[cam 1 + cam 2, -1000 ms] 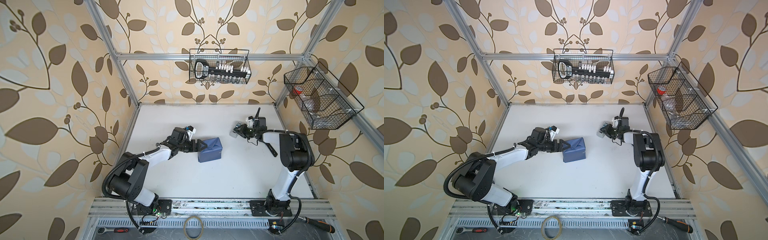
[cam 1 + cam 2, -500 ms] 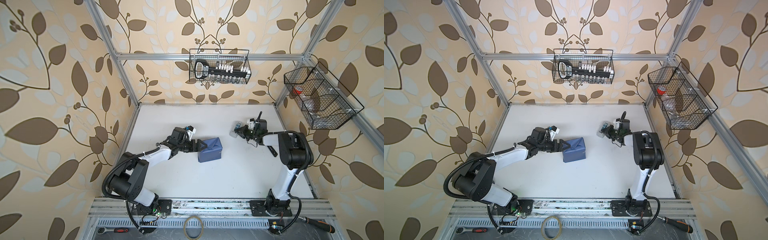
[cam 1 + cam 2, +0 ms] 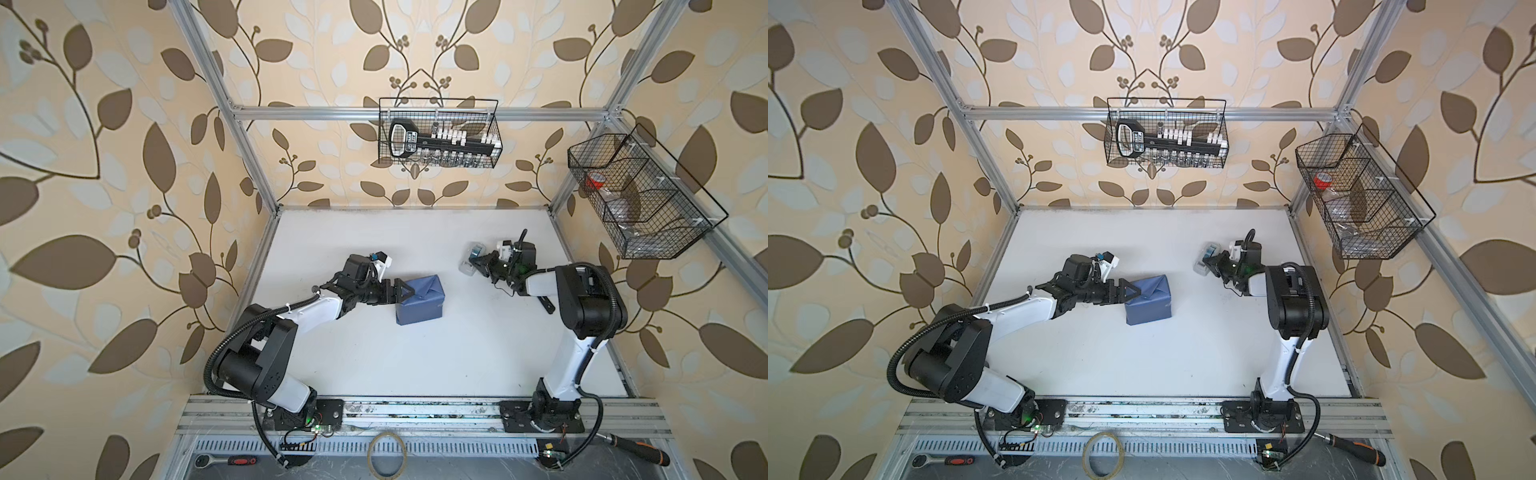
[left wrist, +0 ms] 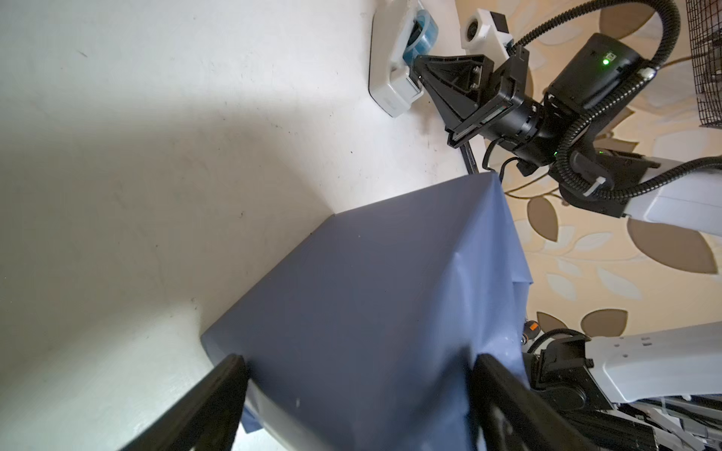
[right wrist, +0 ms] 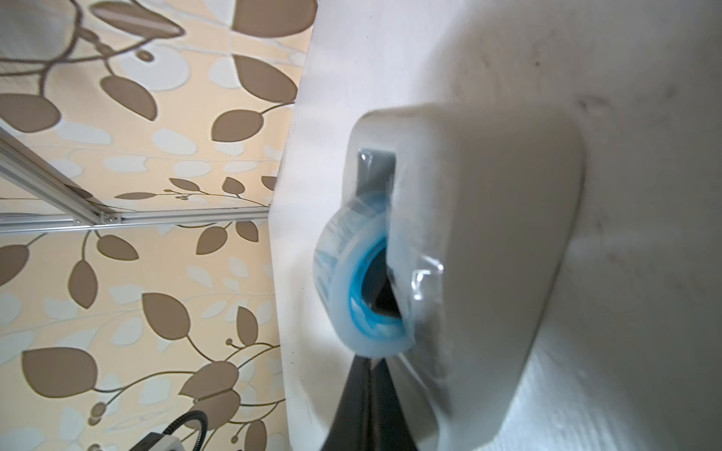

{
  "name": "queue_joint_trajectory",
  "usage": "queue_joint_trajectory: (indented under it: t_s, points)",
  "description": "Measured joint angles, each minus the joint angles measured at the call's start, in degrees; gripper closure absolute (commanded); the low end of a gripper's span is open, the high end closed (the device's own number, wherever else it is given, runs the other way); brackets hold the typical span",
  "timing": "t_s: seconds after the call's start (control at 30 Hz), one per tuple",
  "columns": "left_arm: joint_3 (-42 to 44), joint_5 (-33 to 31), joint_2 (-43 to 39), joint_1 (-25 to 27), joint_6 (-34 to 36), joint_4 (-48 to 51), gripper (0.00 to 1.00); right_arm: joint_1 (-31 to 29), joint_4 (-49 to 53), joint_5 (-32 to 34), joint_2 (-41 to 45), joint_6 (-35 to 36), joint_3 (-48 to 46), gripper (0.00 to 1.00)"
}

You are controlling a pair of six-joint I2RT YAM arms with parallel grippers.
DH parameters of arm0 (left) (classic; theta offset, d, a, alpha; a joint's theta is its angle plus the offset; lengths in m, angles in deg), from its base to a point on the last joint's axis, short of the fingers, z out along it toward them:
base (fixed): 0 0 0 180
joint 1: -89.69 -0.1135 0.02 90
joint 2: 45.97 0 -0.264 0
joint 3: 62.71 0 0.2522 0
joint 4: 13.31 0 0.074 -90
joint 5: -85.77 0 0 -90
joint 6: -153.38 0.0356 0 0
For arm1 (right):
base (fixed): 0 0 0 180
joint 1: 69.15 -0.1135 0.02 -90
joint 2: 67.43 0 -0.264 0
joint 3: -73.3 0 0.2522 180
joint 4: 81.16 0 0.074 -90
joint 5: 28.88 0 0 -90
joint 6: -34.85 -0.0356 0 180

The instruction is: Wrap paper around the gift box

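The paper point(image 3: 419, 299) point(image 3: 1148, 299), slate-blue side out, is folded round the gift box as a squarish parcel mid-table; the box itself is hidden inside. My left gripper point(image 3: 404, 292) point(image 3: 1129, 293) holds the parcel's left end. In the left wrist view its fingers point(image 4: 230, 375) press the paper point(image 4: 371, 293) from both sides, jaws wide. My right gripper point(image 3: 473, 262) point(image 4: 417, 76) is shut, its tip at the cutter end of a white tape dispenser point(image 3: 466, 269) point(image 5: 488, 254). The clear tape roll point(image 5: 351, 281) has a blue core. Whether tape is pinched does not show.
The white table point(image 3: 415, 365) is fenced by aluminium frame rails. A wire basket point(image 3: 438, 133) hangs on the back wall and another point(image 3: 640, 195) on the right wall. A ratchet point(image 3: 224, 459), a tape ring point(image 3: 387, 455) and a screwdriver point(image 3: 636, 451) lie at the front.
My right gripper has closed its jaws at the tape dispenser and its arm has shifted slightly. The left gripper and the parcel have not moved.
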Motion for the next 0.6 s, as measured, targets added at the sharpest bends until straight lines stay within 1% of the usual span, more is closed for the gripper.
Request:
queue_joint_trajectory:
  t_s: [0.3, 0.43, 0.6]
  points:
    - [0.0, 0.0, 0.0, 0.0, 0.0, 0.02, 0.09, 0.04, -9.6, -1.01, 0.0, -8.87, -2.86, 1.0]
    - [0.0, 0.0, 0.0, 0.0, 0.02, 0.02, 0.09, 0.46, -13.33, -1.44, 0.0, -11.19, -2.93, 1.0]
    - [0.0, 0.0, 0.02, 0.0, 0.02, 0.02, 0.1, 0.17, -15.5, -1.7, 0.0, -12.92, -3.82, 1.0]
